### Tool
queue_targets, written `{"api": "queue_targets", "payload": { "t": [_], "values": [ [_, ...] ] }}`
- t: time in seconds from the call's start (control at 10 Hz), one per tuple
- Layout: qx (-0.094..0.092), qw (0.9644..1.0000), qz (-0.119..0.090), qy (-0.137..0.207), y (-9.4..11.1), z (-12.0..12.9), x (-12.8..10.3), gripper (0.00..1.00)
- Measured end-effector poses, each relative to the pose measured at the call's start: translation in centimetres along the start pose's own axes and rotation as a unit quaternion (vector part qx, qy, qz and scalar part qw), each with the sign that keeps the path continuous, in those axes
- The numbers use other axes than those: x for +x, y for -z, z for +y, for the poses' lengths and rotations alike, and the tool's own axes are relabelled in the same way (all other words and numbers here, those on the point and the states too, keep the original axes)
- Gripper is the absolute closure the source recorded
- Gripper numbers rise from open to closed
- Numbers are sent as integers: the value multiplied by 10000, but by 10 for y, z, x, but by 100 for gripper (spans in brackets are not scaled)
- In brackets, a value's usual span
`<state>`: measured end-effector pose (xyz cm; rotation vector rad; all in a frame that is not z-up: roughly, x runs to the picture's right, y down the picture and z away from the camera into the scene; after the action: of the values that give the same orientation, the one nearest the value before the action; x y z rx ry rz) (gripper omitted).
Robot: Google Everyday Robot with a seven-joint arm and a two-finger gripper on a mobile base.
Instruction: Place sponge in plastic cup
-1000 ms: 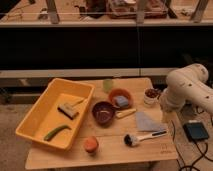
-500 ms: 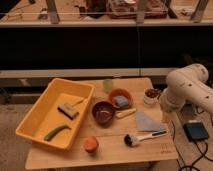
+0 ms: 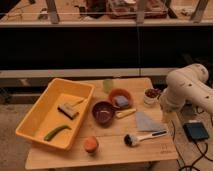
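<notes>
Looking over the wooden table [image 3: 100, 156], we see bare board along its front edge and at the front right corner, and a narrow free strip along the back edge. The white arm [image 3: 189, 84] stands off the table's right side, bent over that edge. A yellow tub [image 3: 31, 126] takes up the left part, reaching close to the left and front edges. It holds a tan scrub brush [image 3: 68, 109] and a green pod [image 3: 56, 132].

Right of centre a grey-blue cloth [image 3: 146, 121] lies flat, with a white-handled brush [image 3: 143, 137] just in front of it. An orange bowl [image 3: 113, 94] and a dark bowl [image 3: 103, 112] sit touching in the middle. The sponge [image 3: 121, 101] rests inside the orange bowl. The plastic cup [image 3: 108, 85] stands upright just behind that bowl, near the back edge. A white cup [image 3: 151, 95] stands near the right edge, and an orange cup [image 3: 90, 145] near the front.

The gripper [image 3: 165, 105] hangs at the arm's low end, beside the white cup, well apart from the sponge. We cannot tell whether it is apart or together.
</notes>
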<state>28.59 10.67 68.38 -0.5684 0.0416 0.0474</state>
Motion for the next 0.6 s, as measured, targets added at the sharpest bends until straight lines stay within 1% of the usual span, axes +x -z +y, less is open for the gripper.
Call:
{"api": "queue_targets", "payload": {
  "t": [0.3,0.4,0.6],
  "values": [
    [4,10000,-2,1,0,0,0,35],
    [30,10000,-20,23,0,-1,-1,35],
    [236,9987,-392,214,1,-14,-14,35]
  ]
}}
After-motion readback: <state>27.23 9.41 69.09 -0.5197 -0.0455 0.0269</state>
